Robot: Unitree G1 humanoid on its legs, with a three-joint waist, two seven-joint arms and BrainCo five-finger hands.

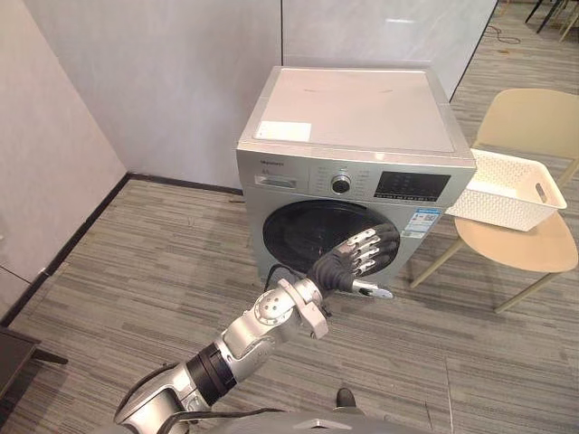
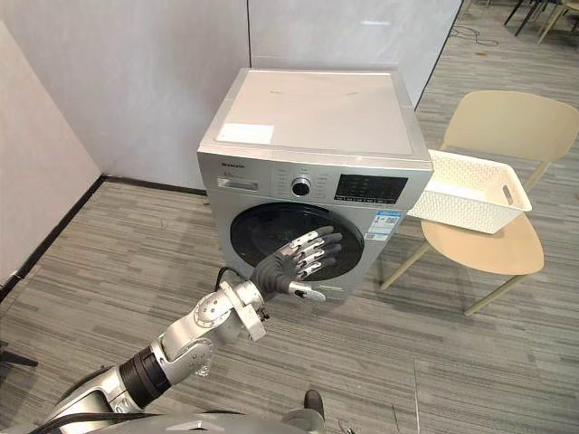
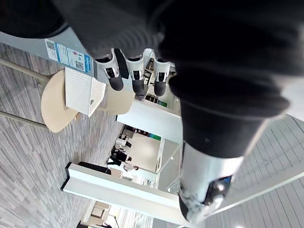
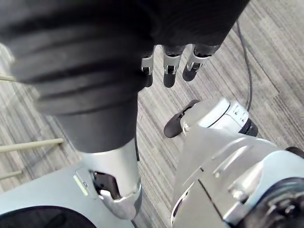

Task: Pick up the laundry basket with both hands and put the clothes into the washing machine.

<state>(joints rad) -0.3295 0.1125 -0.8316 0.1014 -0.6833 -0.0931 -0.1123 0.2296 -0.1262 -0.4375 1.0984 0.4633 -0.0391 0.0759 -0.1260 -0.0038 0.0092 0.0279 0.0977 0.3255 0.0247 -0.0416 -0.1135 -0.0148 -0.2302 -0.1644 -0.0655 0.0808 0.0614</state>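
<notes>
Down at my side, my right hand (image 4: 171,71) hangs over the floor (image 4: 270,52), fingers loose and apart, holding nothing. Further out, my left hand (image 1: 355,256) reaches toward the round door (image 1: 294,231) of the washing machine (image 1: 362,108), fingers straight and spread in front of it. Whether they touch it I cannot tell. The door looks shut.

Beyond it, to my right, the white laundry basket (image 1: 507,199) sits on the seat of a pale chair (image 1: 534,249), overhanging the seat's edge nearest the machine. What lies inside I cannot make out. I judge it to be light, thin plastic, stiff enough to lift but likely to flex and tip if grabbed on one side. Each hand should therefore take one short end, one at the slot handle (image 1: 541,192) and the other at the opposite rim.
</notes>
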